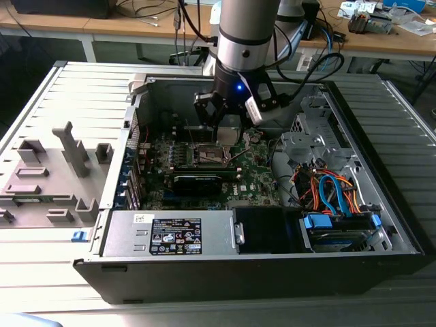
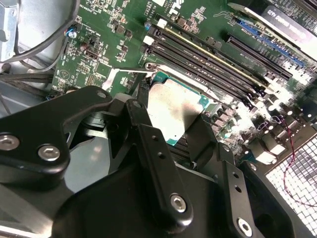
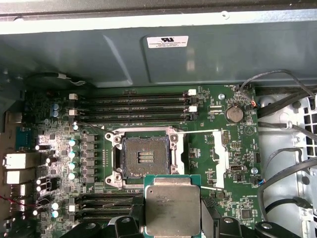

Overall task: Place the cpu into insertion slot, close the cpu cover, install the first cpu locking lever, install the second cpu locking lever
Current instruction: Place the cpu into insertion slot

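In both wrist views my gripper (image 3: 172, 222) (image 2: 171, 128) is shut on the cpu (image 3: 172, 204) (image 2: 177, 106), a flat square chip with a silver-grey top, pinched at two opposite edges. The chip hangs above the green motherboard, just beside the insertion slot (image 3: 142, 156), whose dark contact field lies uncovered inside a silvery border. Thin silvery lever wires (image 3: 200, 132) stick out past the socket. In the exterior view the gripper (image 1: 221, 129) reaches down into the open case over the slot (image 1: 208, 155). I cannot pick out the cpu cover for certain.
Long black memory slots (image 3: 131, 106) run along both sides of the socket. A black card (image 1: 197, 180) lies in front of it. Case walls (image 1: 170, 85), a power supply (image 1: 174, 234) and orange and blue cables (image 1: 330, 187) ring the board. A grey fixture (image 1: 51, 170) lies at the exterior view's left.
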Action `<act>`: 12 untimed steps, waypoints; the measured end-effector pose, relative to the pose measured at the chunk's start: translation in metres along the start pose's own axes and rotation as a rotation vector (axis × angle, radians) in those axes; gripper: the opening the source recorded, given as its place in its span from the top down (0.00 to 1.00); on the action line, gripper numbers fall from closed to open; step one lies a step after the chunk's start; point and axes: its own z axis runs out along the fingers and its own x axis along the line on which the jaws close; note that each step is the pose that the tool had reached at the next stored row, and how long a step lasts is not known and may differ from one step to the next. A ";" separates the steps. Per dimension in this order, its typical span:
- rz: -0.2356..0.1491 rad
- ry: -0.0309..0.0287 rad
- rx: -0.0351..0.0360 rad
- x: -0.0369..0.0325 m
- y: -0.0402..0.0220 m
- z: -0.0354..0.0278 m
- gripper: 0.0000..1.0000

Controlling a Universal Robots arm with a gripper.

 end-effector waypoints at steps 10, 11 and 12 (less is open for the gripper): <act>0.000 -0.0001 0.0020 -0.0001 -0.0002 0.0025 0.45; 0.000 -0.0001 0.0020 0.0000 -0.0002 0.0027 0.45; 0.000 -0.0001 0.0023 -0.0001 -0.0003 0.0029 0.45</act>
